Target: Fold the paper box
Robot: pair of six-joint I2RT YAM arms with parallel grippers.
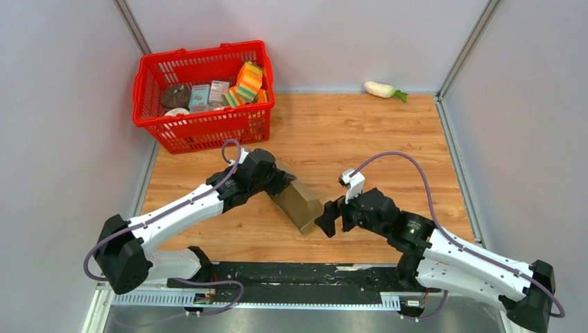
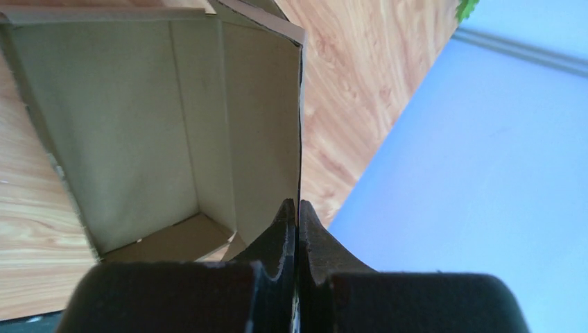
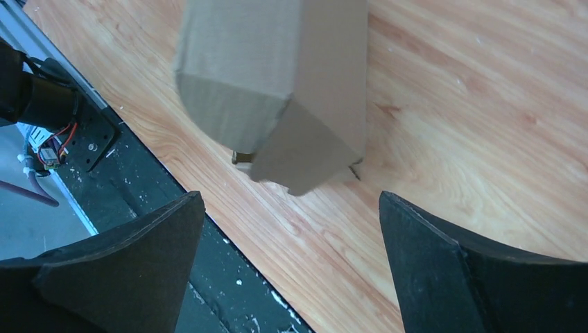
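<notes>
Now, with my left gripper (image 2: 298,208) pinched shut on one wall of the paper box (image 1: 298,200), which sits on the table (image 1: 360,132) between both arms, I should hold firm and align my wide-open, empty right gripper (image 3: 290,201) squarely on the near end flap (image 3: 305,149) before pressing it in.

We're seeing a wooden table (image 1: 360,132) carrying three things — red basket (image 1: 201,128) back-left, white radish (image 1: 380,89) far back, paper box (image 1: 299,201) mid-table.
</notes>
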